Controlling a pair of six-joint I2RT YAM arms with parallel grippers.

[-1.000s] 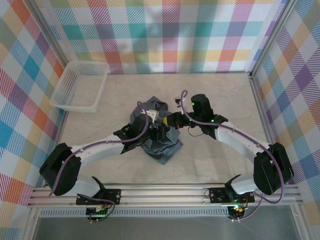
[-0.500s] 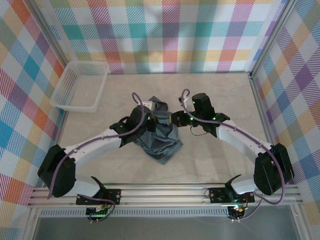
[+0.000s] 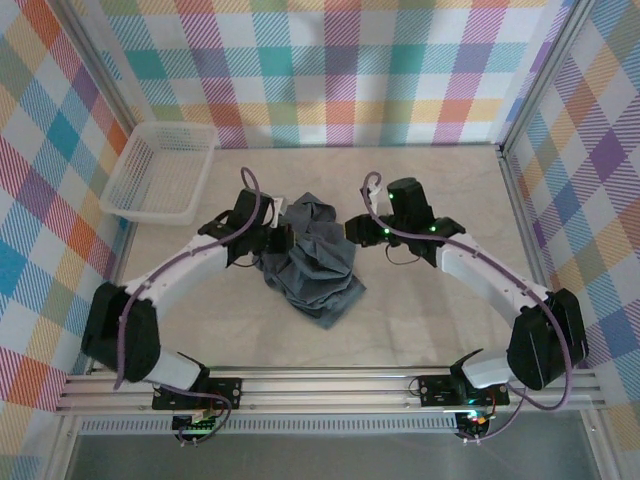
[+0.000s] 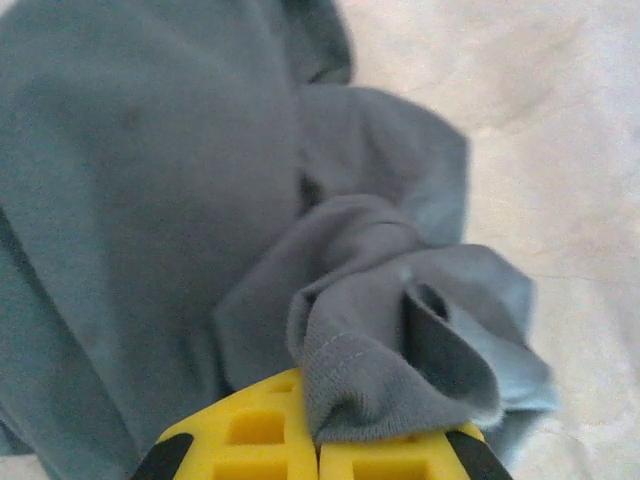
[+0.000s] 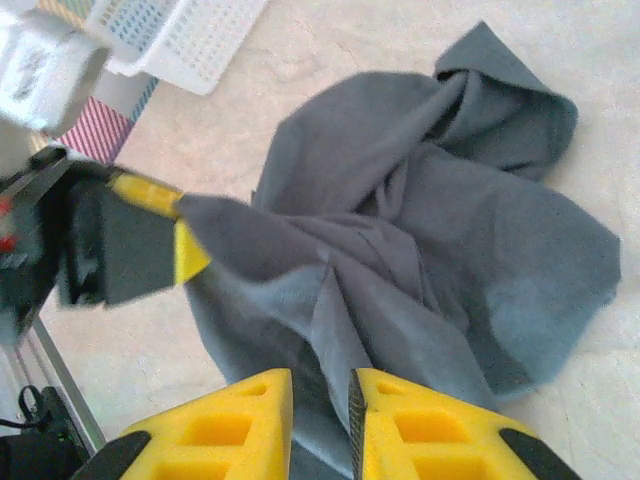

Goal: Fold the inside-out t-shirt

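Two grippers, one t-shirt, one basket on the table point(image 3: 430, 320).
Mid-table lies the crumpled inside-out t-shirt point(image 3: 315, 272). The left gripper point(image 3: 283, 238) is clamped tight on a fold at its left edge; the right gripper point(image 3: 352, 230) at its right edge shows a narrow slit, grip unclear. The white basket point(image 3: 150, 214) sits far left. Since a second ago, the left gripper has moved from over the shirt's middle out to the left.

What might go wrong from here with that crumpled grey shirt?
The left pincer pinches just a small hem fold of the slate blue-grey cotton t-shirt; it might slip free under a pull. The shirt lies bunched in a heap, so tugging may drag it whole rather than spread it.
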